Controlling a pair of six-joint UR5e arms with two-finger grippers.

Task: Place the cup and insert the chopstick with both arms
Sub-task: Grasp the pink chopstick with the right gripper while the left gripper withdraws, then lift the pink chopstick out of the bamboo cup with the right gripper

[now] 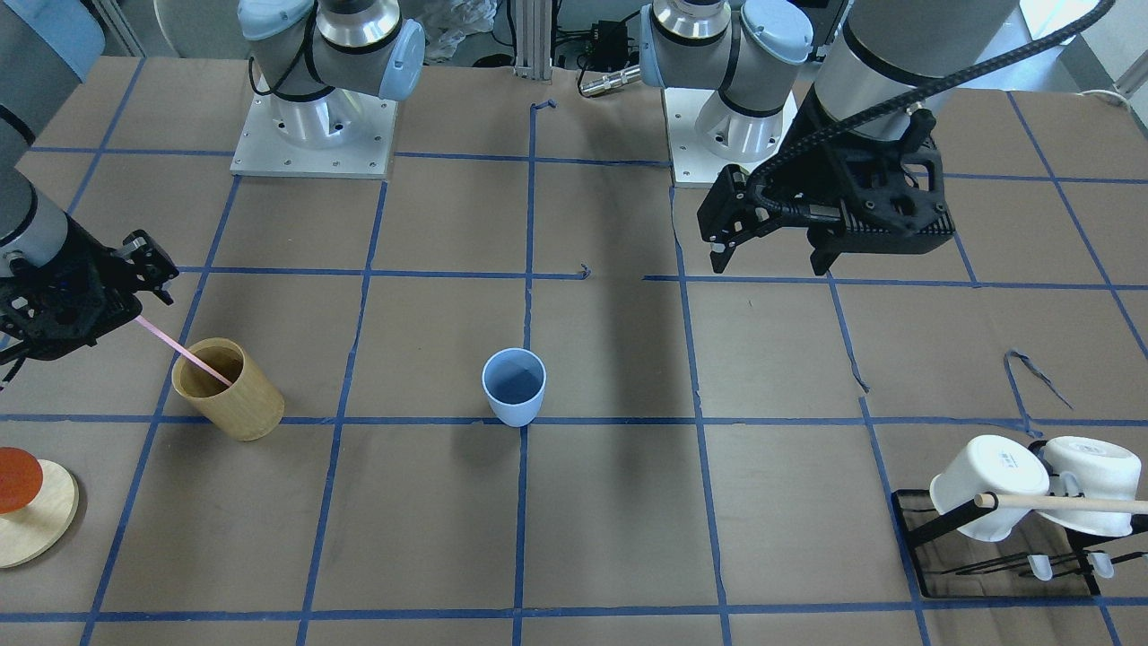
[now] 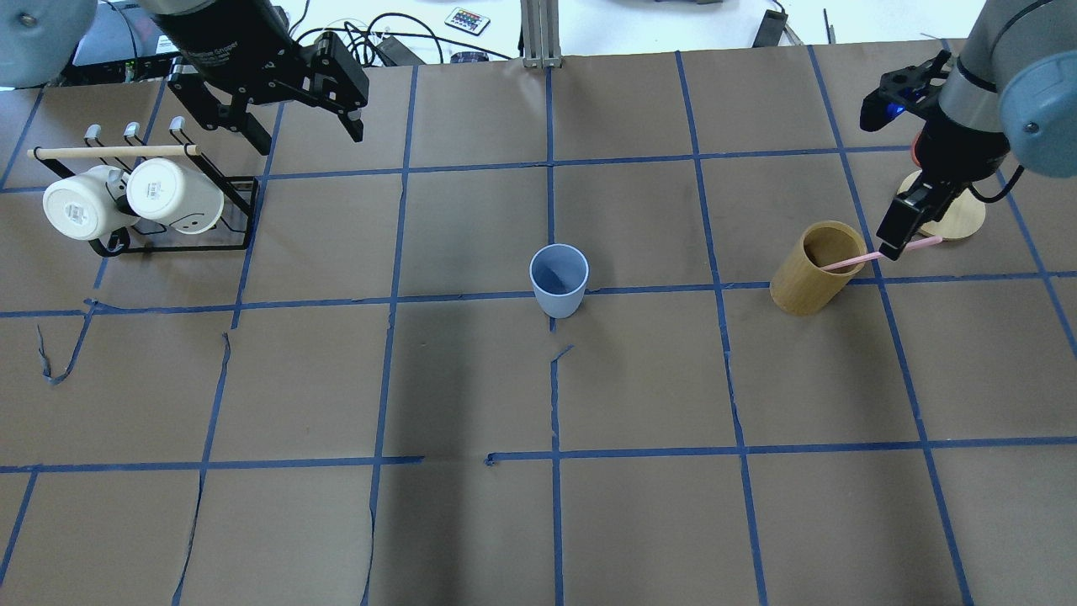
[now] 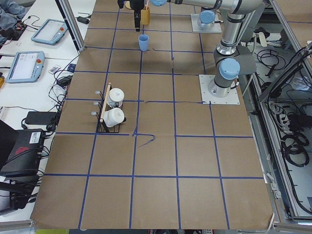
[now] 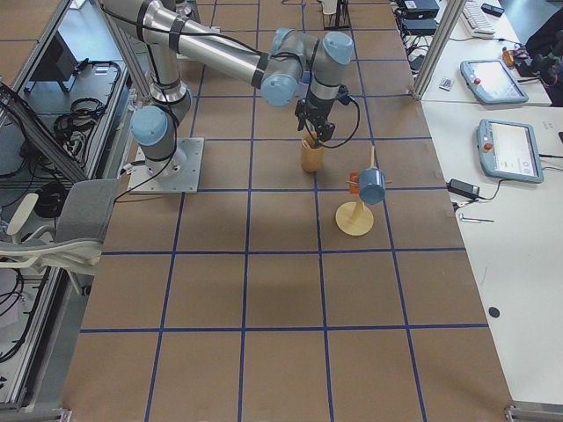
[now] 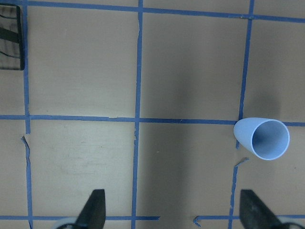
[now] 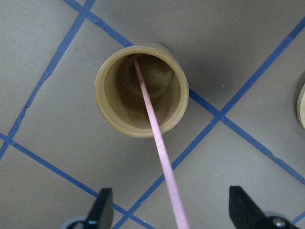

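The light-blue cup stands upright and empty at the middle of the table; it also shows in the left wrist view. The pale-pink chopstick leans in the tan wooden holder, its lower end at the holder's bottom. My right gripper is open just above and beside the holder, with the stick's upper part passing between its spread fingers without contact. My left gripper is open and empty, high over the far left of the table, well away from the cup.
A black rack with a wooden dowel holds two white mugs at the far left. A round wooden stand sits just behind the right gripper. Blue tape lines grid the brown table cover.
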